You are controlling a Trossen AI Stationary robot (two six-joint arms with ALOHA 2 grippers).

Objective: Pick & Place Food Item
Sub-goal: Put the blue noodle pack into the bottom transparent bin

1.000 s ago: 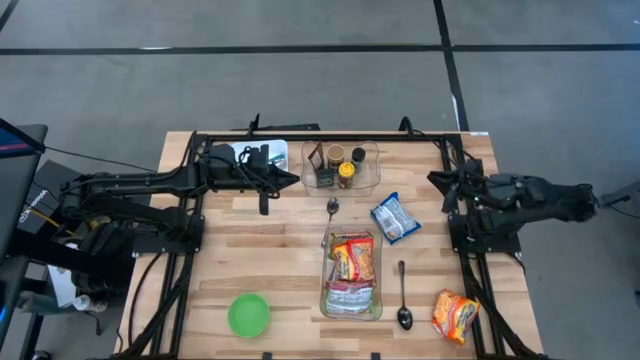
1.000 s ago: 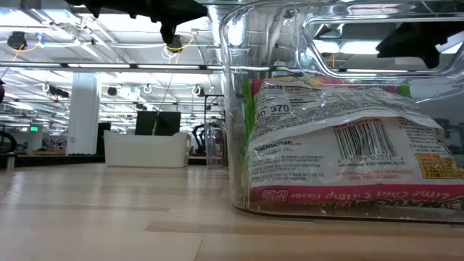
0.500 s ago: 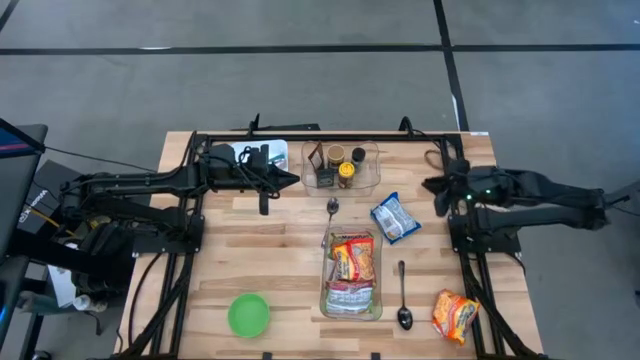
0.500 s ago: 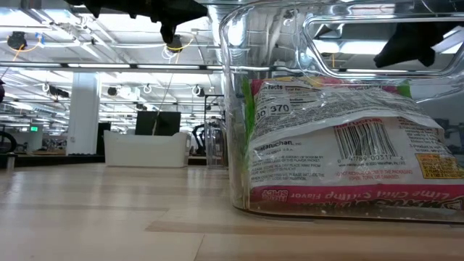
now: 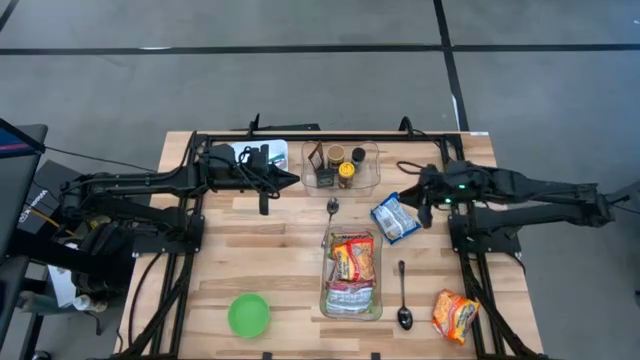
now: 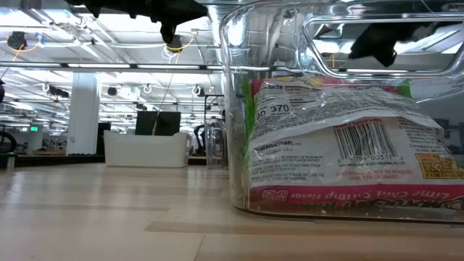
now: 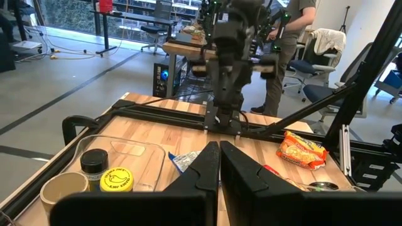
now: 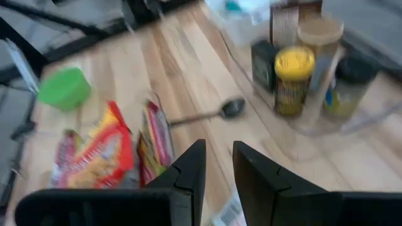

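While both jaws sit narrow and empty, wooden table (image 5: 270, 250), grey floor (image 5: 300, 80), person (image 7: 286, 56) behind.

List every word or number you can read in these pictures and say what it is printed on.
"370", on the noodle packet inside the clear container, low view.
"Lime Chili Shrimp Flavor", upside down on the red strip at that packet's bottom edge.
The brand word left of the barcode is partly creased; it seems to end in "ruchan".
The barcode digits are too small to read surely.
The yellow-lidded jar bears a mark, too small to read.
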